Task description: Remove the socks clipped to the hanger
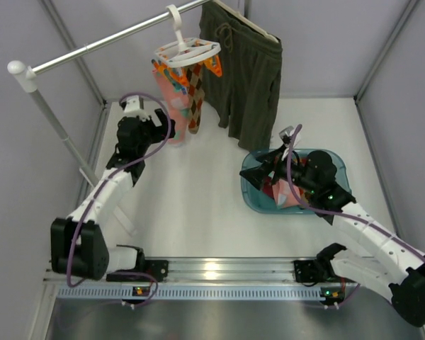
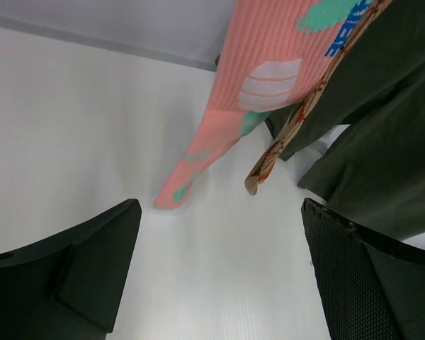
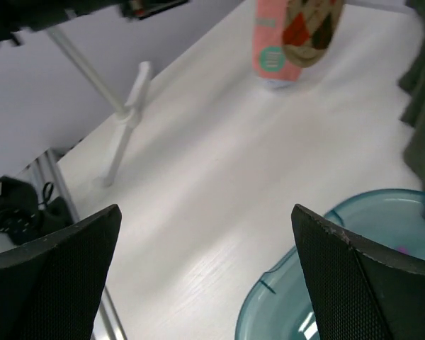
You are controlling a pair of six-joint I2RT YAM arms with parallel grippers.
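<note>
The left gripper (image 1: 161, 126) stood wide open, empty, just beside the socks (image 1: 173, 106) hanging from the hanger (image 1: 188, 51) on the rail (image 1: 113, 39). The right gripper (image 1: 258, 171) gaped wide, holding nothing, above the basin (image 1: 253, 202).

We see a white tabletop (image 1: 198, 219) stretching between the left pincer (image 1: 161, 126) and the right pincer (image 1: 261, 166). Pale grey wall panels (image 1: 326, 42) close it in beyond both pincers and at their outer sides. A metal clothes rail (image 1: 106, 42) runs above and beyond the left pincer, its white-capped end (image 1: 16, 68) out to that pincer's left on a slanted pole (image 1: 60, 138). Behind both pincers, an aluminium track (image 1: 219, 269) catches bright glare.
</note>
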